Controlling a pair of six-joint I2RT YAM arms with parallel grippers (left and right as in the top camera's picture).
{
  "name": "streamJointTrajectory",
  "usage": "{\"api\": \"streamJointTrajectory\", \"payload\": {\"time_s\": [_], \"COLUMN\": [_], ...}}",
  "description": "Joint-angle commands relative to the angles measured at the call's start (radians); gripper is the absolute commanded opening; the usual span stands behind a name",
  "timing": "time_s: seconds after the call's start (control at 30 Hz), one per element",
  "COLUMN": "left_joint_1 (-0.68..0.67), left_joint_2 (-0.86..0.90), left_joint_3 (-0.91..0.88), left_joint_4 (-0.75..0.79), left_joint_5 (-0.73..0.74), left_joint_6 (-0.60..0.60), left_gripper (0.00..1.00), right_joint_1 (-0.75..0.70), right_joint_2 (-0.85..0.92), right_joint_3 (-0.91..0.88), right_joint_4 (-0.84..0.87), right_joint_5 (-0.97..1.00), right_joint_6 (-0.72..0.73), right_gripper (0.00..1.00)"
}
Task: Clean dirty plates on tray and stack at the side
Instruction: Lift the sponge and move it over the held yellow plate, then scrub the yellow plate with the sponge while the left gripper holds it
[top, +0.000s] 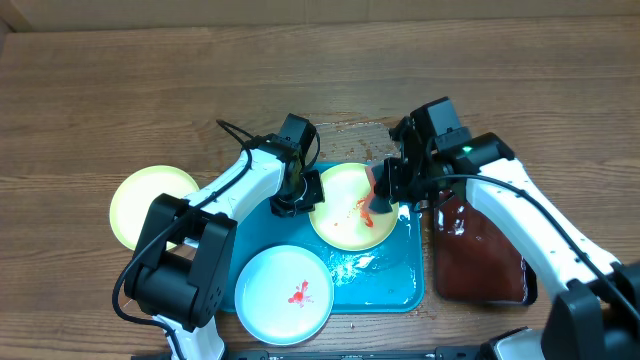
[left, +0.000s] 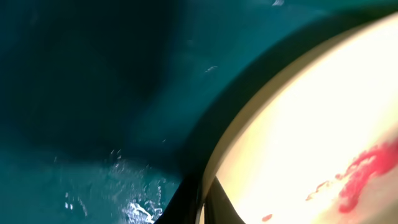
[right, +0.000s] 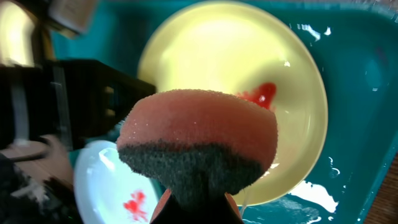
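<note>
i see a yellow plate smeared red lying in the blue tray. a white plate, also smeared, is at the tray's front-left corner, and a 3rd plate is on the tabletop to the left. my right pincer pinches a sponge over the yellow plate. my left pincer is at that plate's rim, grip i cannot tell. the black tray holds brown liquid.

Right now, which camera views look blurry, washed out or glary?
Left wrist: soft focus, yellow plate blown out near white, tray in deep shadow. Right wrist: sponge sharp, left background blurred. Overhead: even light, glare on the wet tray.
</note>
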Motion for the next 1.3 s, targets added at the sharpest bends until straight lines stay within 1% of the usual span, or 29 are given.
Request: {"api": "streamJointTrajectory", "payload": {"time_s": [0.0,0.07,0.23,0.3,0.4,0.53,0.77,0.9,1.03,1.1,1.27], "left_joint_1": [-0.002,-0.002,-0.002,-0.002,-0.002,0.000,0.000,0.000,0.002,0.005,0.015], "left_joint_2": [0.044,0.044,0.044,0.044,0.044,0.044,0.044,0.044,0.044,0.044,0.044], "left_joint_3": [-0.014,-0.014,-0.014,-0.014,-0.014,-0.014,-0.014,-0.014,-0.014,-0.014,-0.014], "left_joint_4": [0.022,0.029,0.041,0.052,0.073,0.077,0.071,0.077,0.076,0.070,0.066], "left_joint_5": [-0.032,-0.035,-0.036,-0.018,0.059,0.125,0.162,0.192,0.190,0.179,0.179], "left_joint_6": [0.233,0.311,0.412,0.438,0.495,0.496,0.493,0.478,0.463,0.441,0.434], "left_gripper": [0.04,0.04,0.04,0.04,0.04,0.04,0.04,0.04,0.04,0.04,0.04], "right_joint_1": [0.004,0.004,0.004,0.004,0.005,0.019,0.114,0.200,0.255,0.257,0.216], "right_joint_2": [0.068,0.109,0.185,0.205,0.227,0.249,0.280,0.337,0.378,0.385,0.385], "right_joint_3": [-0.036,-0.041,-0.041,-0.041,-0.041,-0.041,-0.041,-0.041,-0.041,-0.041,-0.041], "right_joint_4": [0.007,0.006,0.058,0.090,0.152,0.227,0.286,0.390,0.475,0.472,0.441], "right_joint_5": [0.008,0.008,-0.001,-0.027,-0.138,-0.214,-0.212,-0.210,-0.169,-0.144,-0.140], "right_joint_6": [-0.145,-0.192,-0.193,-0.156,-0.081,0.052,0.200,0.337,0.434,0.463,0.443], "right_gripper": [0.04,0.04,0.04,0.04,0.04,0.04,0.04,0.04,0.04,0.04,0.04]}}
